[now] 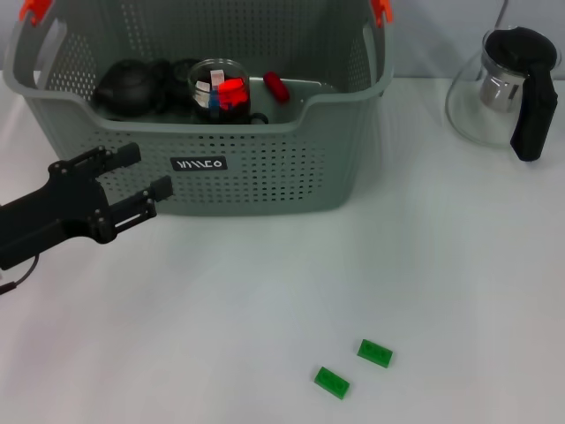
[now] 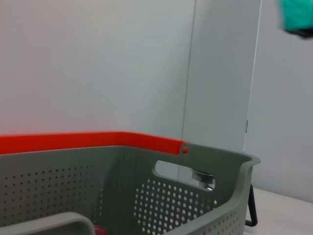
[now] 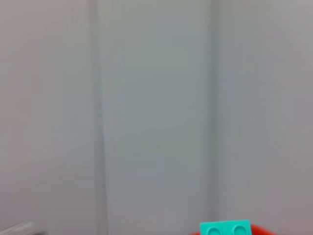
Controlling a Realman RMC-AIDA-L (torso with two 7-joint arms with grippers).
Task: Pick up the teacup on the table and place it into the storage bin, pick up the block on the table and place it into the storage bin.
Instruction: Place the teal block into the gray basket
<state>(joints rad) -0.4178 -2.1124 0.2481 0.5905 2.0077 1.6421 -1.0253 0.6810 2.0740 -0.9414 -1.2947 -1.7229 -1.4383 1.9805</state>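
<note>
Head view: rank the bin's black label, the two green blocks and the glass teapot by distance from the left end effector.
From the left end effector:
1. Black label, just beside it on the storage bin's front wall.
2. Green blocks, near front, right; about equally far away.
3. Glass teapot, far right.

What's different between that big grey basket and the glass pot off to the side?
The storage bin is grey, opaque, perforated plastic; the glass teapot is clear, with a metal strainer visible inside. The storage bin has orange-tipped handles, the glass teapot one black handle. The storage bin is far larger and holds several items. Both stand upright on the white table.
</note>
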